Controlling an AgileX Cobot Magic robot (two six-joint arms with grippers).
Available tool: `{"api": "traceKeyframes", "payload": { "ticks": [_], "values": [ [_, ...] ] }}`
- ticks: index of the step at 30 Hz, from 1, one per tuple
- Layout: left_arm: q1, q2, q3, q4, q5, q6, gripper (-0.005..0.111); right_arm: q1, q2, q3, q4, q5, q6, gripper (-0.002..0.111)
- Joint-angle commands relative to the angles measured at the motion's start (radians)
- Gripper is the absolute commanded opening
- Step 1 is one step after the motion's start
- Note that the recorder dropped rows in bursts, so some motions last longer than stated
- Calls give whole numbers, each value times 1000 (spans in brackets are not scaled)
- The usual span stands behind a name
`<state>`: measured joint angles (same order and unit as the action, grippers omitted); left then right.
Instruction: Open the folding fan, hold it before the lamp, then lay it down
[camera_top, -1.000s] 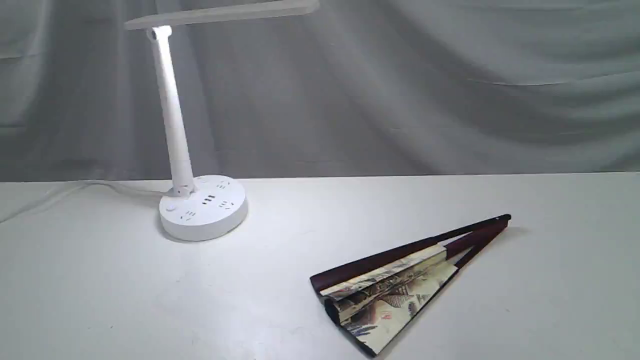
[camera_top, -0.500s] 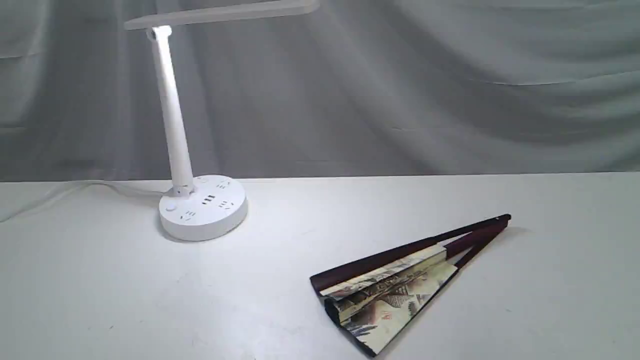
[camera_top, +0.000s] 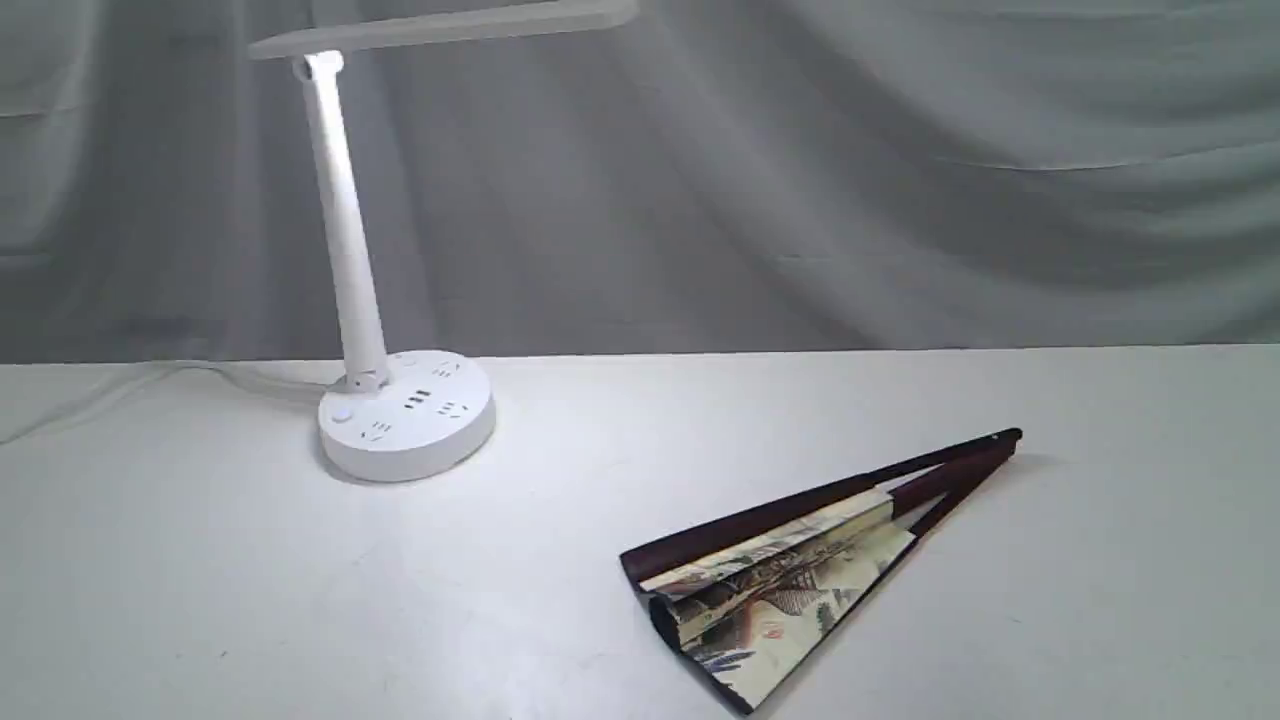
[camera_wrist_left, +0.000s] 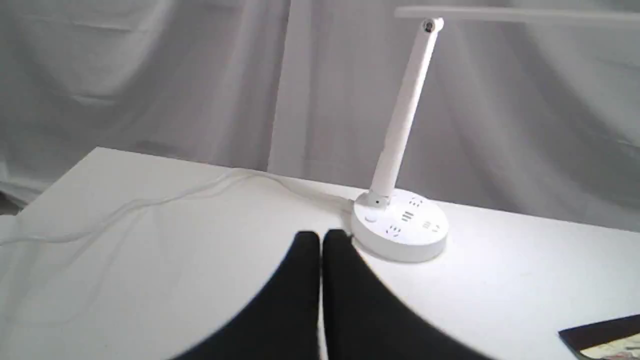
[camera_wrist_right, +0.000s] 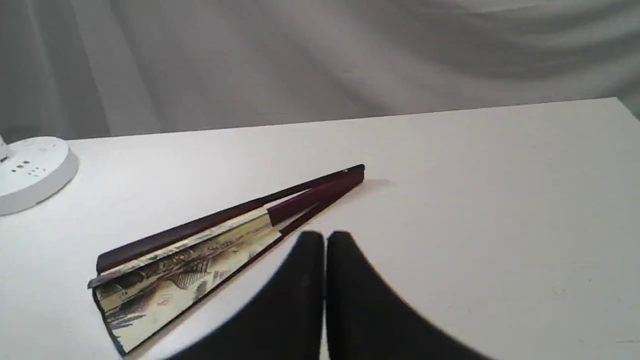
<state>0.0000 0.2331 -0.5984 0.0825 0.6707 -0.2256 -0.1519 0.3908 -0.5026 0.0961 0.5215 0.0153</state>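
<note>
Because the job had not begun, the flat white bench (camera_top: 200, 600) carried everything. The tall white lamp (camera_top: 345, 250), smooth with a round base, stood just ahead of the left hand (camera_wrist_left: 320, 240), ready to shine. The folding fan (camera_top: 790, 580), creased paper between dark wooden sticks, lay partly shut just in front of the right hand (camera_wrist_right: 324, 239). Both hands were clenched and empty.

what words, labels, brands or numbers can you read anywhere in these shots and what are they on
No text is readable in any view.
folding fan: small reddish marks on the painted paper, too blurred to read.
lamp: sockets and a button on its round base, no legible label, brand or number.
</note>
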Motion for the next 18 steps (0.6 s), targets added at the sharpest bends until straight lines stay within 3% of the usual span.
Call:
{"api": "traceKeyframes", "payload": {
  "ticks": [1, 8, 18],
  "values": [
    [-1, 123, -63, 2, 60, 0, 0, 3, 97, -60, 0, 7, -27, 9],
    [-1, 344, -124, 0, 59, 76, 0, 3, 308, -177, 0, 25, -37, 30],
    [-1, 619, -128, -119, 32, 186, 23, 3, 549, -227, 0, 40, -41, 33]
  ]
}}
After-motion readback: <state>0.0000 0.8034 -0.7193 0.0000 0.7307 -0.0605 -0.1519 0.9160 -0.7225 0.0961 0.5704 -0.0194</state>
